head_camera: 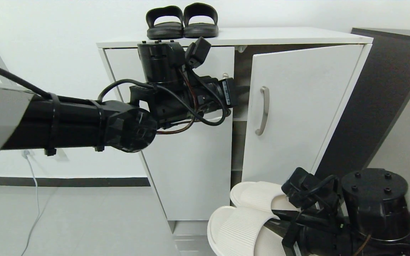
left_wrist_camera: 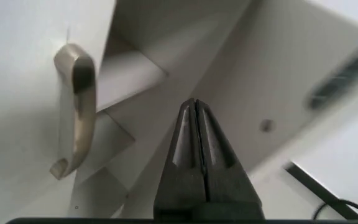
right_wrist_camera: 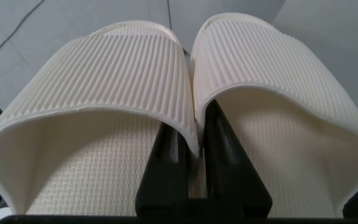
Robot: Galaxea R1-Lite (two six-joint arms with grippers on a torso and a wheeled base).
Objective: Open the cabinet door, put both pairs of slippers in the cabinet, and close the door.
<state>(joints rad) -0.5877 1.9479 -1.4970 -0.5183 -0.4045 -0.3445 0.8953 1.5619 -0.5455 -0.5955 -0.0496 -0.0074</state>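
A white cabinet (head_camera: 190,170) stands ahead, its right door (head_camera: 297,106) swung partly open and showing shelves in the gap. My left gripper (head_camera: 242,96) is shut and empty, its tip (left_wrist_camera: 196,102) in that gap beside the door's edge, near the metal handle (head_camera: 263,111) (left_wrist_camera: 76,112). A black pair of slippers (head_camera: 183,21) rests on the cabinet's top. Low at the front right, my right gripper (head_camera: 274,220) (right_wrist_camera: 197,149) is shut on the touching inner strap walls of the white ribbed slippers (head_camera: 240,220) (right_wrist_camera: 117,81), holding both side by side in front of the cabinet's base.
A dark panel (head_camera: 386,89) rises right of the cabinet, close behind the open door. A thin white cable (head_camera: 34,199) hangs from a wall socket (head_camera: 25,153) down to the pale floor on the left. The cabinet's left door is closed.
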